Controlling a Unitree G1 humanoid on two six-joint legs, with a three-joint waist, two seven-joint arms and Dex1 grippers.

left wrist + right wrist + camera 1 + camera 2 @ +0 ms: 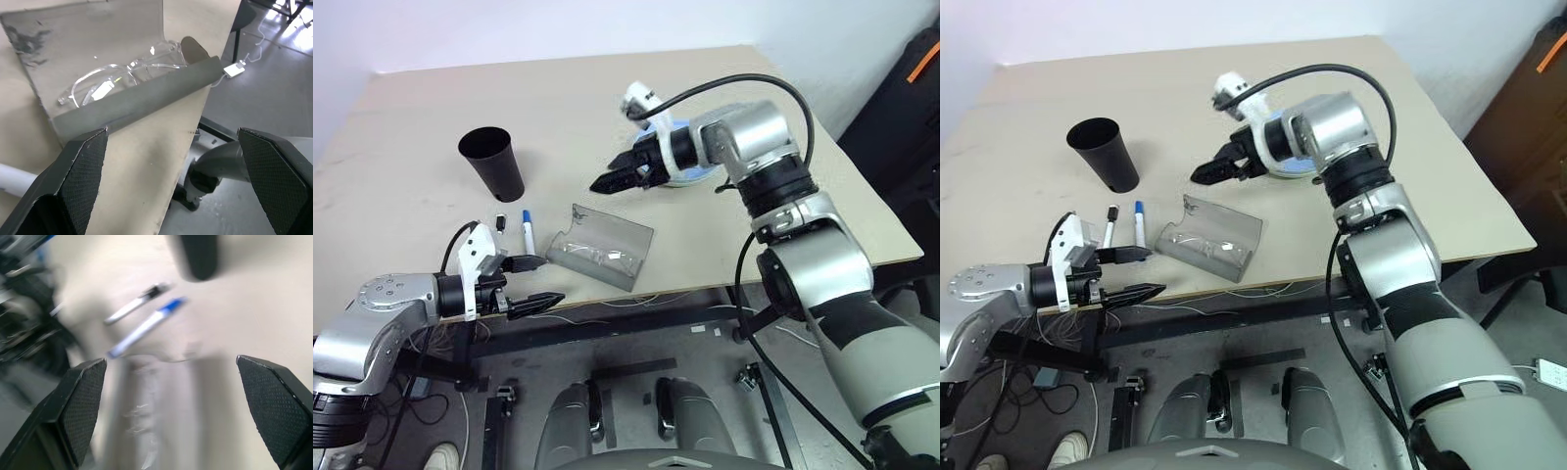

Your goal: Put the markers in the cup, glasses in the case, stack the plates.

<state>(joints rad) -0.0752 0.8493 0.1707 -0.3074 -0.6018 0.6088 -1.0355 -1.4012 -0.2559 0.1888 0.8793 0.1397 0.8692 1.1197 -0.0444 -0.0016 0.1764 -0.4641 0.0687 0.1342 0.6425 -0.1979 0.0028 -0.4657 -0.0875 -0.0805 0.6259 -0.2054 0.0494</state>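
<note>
Two markers (1123, 226) lay between one cup (1103, 154) and one open case (1209, 238) holding one pair of glasses (122, 78). Both the left gripper (536, 283) and the right gripper (613, 176) stood wide apart, empty.

One tall matte black tumbler (492, 162), two slim white capped markers (1139, 224), one open grey glasses case (599, 247), one pair of clear plastic glasses (120, 76), one light blue plate (690, 174)

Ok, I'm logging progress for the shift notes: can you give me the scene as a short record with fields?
glasses: lying in the open case
markers: two, flat on the table, beside the case
cup: upright, no markers in it
plates: behind the right arm, stacking cannot be told
left hand: open, holding nothing, near the table's front edge
right hand: open, holding nothing, above the table
</note>
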